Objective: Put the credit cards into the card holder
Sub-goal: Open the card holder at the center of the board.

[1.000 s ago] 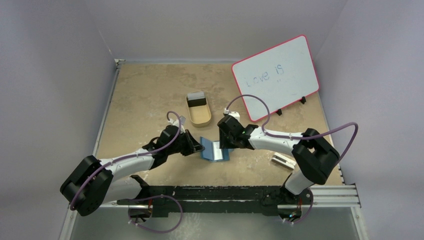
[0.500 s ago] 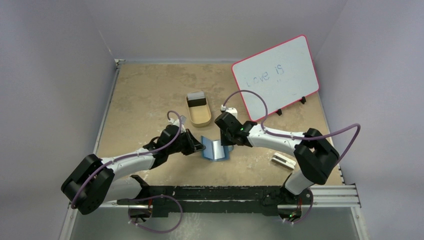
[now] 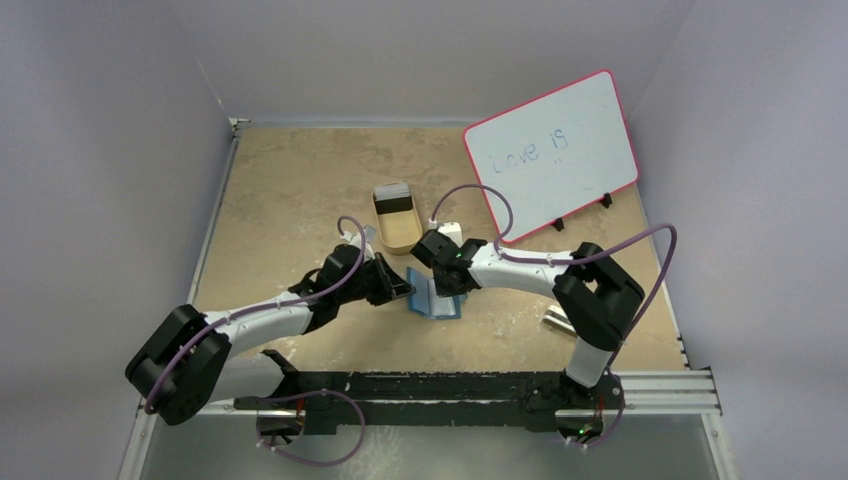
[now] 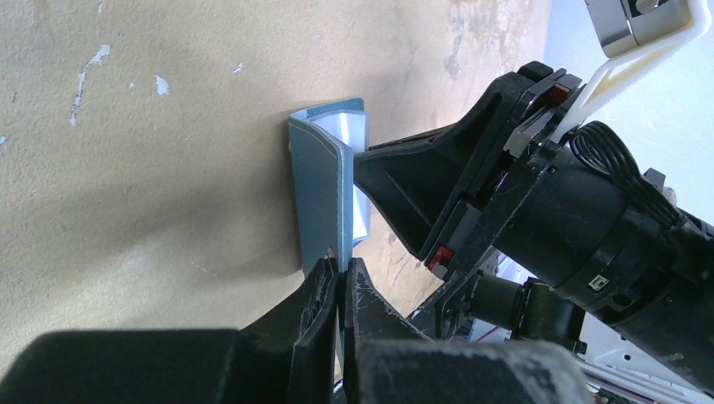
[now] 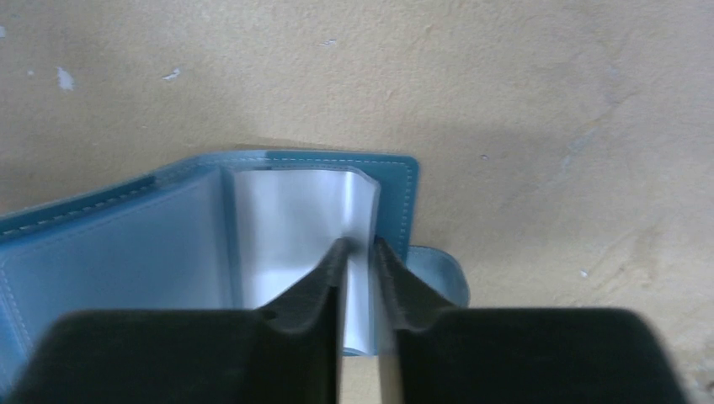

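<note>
— Top external view: what sits closest to us?

— Low on the right, a white block point(image 3: 562, 320), partly hidden behind the right arm. Just past it, mid-tabletop point(image 3: 300, 190), the card holder point(image 3: 440, 304) stands part-open between the two arms. The left fingers point(image 3: 406, 291) are clenched on the edge of its left flap.

— And the right fingers point(image 3: 449, 290)?

— They reach into the holder from the far right. In the right wrist view they straddle a pale glossy sheet point(image 5: 295, 219) inside the teal cover, barely parted. I can't tell whether they're actually pinching it, or whether it's a card or a clear sleeve.

— Anything beyond?

— Just behind the holder, a tan oval tray point(image 3: 402, 235) holds several credit cards, grey ones behind a dark one. Farthest back on the right, a red-rimmed whiteboard point(image 3: 555, 150) stands tilted, with faint writing on it.
</note>
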Action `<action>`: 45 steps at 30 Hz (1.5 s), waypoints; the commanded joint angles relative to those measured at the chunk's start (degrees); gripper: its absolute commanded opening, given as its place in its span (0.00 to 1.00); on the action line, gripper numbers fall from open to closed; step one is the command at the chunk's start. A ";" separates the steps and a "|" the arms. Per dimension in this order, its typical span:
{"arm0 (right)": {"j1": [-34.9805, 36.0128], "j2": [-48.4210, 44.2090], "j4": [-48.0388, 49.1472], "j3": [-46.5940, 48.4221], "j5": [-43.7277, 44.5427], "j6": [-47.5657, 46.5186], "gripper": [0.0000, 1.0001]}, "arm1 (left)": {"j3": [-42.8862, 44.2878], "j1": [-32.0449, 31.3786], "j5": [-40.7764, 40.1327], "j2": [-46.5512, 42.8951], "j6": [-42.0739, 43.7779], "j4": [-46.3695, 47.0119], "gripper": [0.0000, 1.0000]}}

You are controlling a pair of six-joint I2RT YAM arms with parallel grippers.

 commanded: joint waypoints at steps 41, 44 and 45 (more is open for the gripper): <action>0.06 -9.36 20.35 -8.90 -16.31 2.41 0.41 | 0.61 0.16 -11.17 1.44 1.06 -9.06 0.26; 0.09 -8.80 19.84 -8.41 -15.83 2.48 0.41 | 2.08 0.09 -14.25 -0.61 1.59 -13.92 0.32; 0.06 -8.66 19.38 -8.20 -15.38 2.43 0.41 | 2.48 0.12 -15.21 -1.43 1.64 -15.30 0.33</action>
